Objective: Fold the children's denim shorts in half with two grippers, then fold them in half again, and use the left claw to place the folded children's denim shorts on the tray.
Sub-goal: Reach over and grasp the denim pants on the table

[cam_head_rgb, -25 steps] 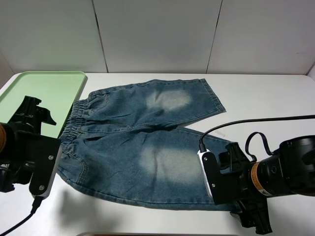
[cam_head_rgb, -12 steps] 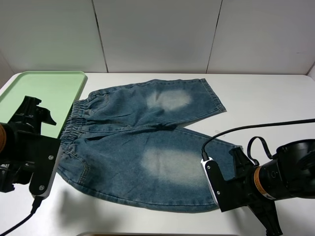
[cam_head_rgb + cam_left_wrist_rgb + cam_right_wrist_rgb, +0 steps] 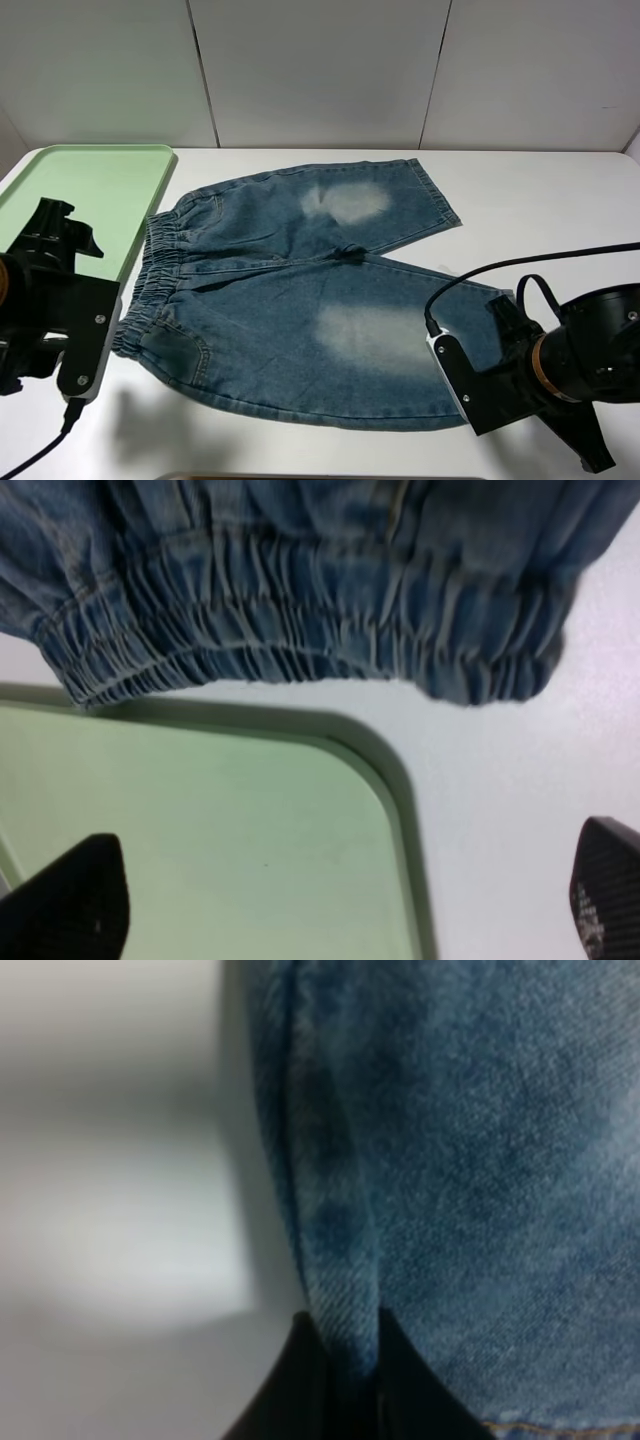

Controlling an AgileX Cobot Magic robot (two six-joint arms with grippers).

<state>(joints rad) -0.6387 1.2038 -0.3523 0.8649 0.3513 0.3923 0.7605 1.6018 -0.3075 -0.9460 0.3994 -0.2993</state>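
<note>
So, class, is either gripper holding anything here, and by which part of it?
The right gripper pinches the shorts by the edge of the near leg, close to its hem. The left gripper is open and holds nothing.

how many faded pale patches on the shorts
2. One faded patch is on the far leg of the shorts; the other faded patch is on the near leg. The underside is hidden, so more may exist.

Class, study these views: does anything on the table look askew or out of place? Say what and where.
The children's denim shorts lie skewed, legs splayed; one waistband corner seems to reach the rim of the tray. Nothing looks damaged or spilled.
</note>
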